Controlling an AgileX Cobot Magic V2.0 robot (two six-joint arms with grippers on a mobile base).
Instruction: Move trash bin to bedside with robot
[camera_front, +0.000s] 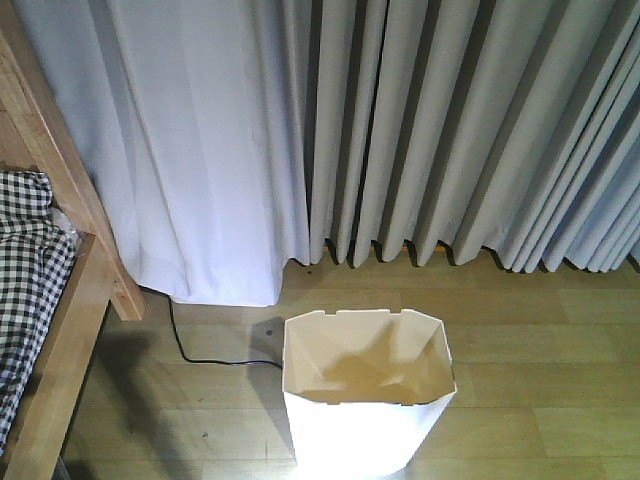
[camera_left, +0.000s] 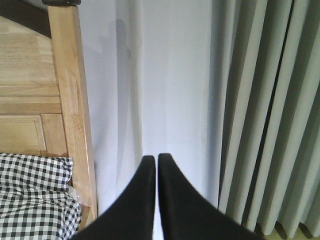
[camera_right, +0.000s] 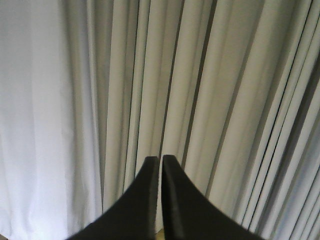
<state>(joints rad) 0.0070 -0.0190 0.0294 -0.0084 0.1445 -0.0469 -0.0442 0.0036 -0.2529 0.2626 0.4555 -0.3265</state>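
Observation:
The white trash bin (camera_front: 365, 395) stands upright on the wooden floor at the bottom middle of the front view, its cream inside showing. The bed (camera_front: 70, 300) with its light wooden frame and black-and-white checked bedding (camera_front: 25, 270) is at the left, a short gap from the bin. The bed frame also shows in the left wrist view (camera_left: 70, 110). My left gripper (camera_left: 156, 160) is shut and empty, pointing at the curtain beside the bedpost. My right gripper (camera_right: 160, 160) is shut and empty, pointing at the curtain. Neither arm shows in the front view.
Pale grey curtains (camera_front: 400, 130) hang to the floor across the whole back. A black cable (camera_front: 200, 355) runs over the floor between the bed and the bin. Wooden floor (camera_front: 540, 350) lies to the right of the bin.

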